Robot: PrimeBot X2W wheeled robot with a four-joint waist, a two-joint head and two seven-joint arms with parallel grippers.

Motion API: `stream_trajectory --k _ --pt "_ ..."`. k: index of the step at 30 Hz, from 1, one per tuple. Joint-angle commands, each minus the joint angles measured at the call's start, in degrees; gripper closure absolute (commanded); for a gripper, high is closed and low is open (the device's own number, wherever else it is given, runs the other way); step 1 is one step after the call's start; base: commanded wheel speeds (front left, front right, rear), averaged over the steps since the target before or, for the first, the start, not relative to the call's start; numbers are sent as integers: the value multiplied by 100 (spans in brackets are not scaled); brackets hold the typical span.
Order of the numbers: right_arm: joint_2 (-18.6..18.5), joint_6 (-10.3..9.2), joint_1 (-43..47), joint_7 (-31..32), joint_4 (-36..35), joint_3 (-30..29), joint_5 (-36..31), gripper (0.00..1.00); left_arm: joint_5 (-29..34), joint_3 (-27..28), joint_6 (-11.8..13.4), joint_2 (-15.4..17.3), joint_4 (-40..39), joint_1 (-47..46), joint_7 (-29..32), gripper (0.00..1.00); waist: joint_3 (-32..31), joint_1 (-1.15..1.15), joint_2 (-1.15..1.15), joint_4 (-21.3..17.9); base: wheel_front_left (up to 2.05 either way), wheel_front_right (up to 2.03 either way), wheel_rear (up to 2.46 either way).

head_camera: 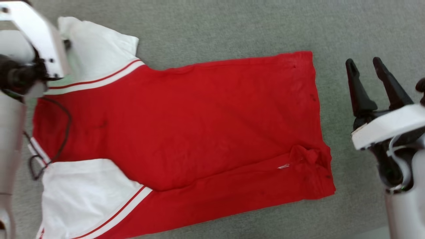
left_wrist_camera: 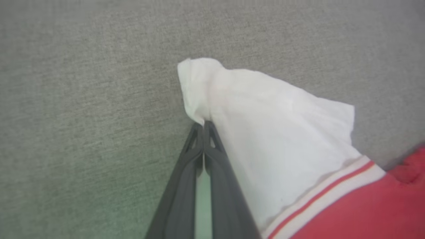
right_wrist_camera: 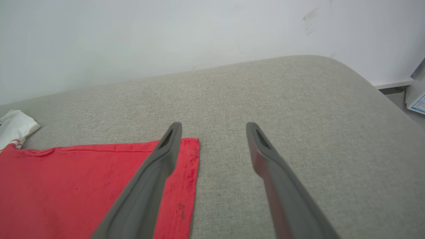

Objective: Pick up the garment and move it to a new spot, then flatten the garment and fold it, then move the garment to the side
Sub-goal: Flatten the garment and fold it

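Note:
The garment (head_camera: 186, 126) lies spread on the grey cloth surface with its plain red side up, collar end to the left and hem to the right; the print is hidden. Its two white sleeves (head_camera: 96, 53) (head_camera: 83, 192) carry red-white striped trim. My left gripper (left_wrist_camera: 203, 125) is shut on the edge of the far white sleeve (left_wrist_camera: 265, 132), its tips pinching the cloth. Past the hem, my right gripper (head_camera: 364, 63) (right_wrist_camera: 214, 127) stands open over the surface with nothing between its fingers. The hem's near corner (head_camera: 308, 157) is rumpled and turned over.
The grey padded surface (head_camera: 232, 26) ends in a rounded edge (right_wrist_camera: 375, 86) at the right, with a white wall (right_wrist_camera: 166, 33) behind it. A dark cable (head_camera: 63, 132) from my left arm hangs over the collar end. Bare surface lies beyond the hem and the far side.

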Motion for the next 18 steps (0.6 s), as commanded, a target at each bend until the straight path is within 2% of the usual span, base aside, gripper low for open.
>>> stream_trajectory --k 1,10,15,18 --pt "-138 -2 -212 158 184 -35 114 0 66 -36 -48 -59 -39 37 -169 100 -201 0 0 188 0 0 0" --pt "-821 -2 -1286 2376 1751 276 609 0 187 -261 -118 -417 -309 -125 -648 100 -344 0 0 739 0 0 0" --pt "-883 -2 -1894 3296 2397 503 598 0 205 -317 -136 -455 -470 -258 -713 100 -127 0 0 926 0 0 0" --pt "-780 -2 -2163 3620 2841 628 586 0 207 -324 -136 -450 -502 -274 -766 100 -13 0 0 986 0 0 0"
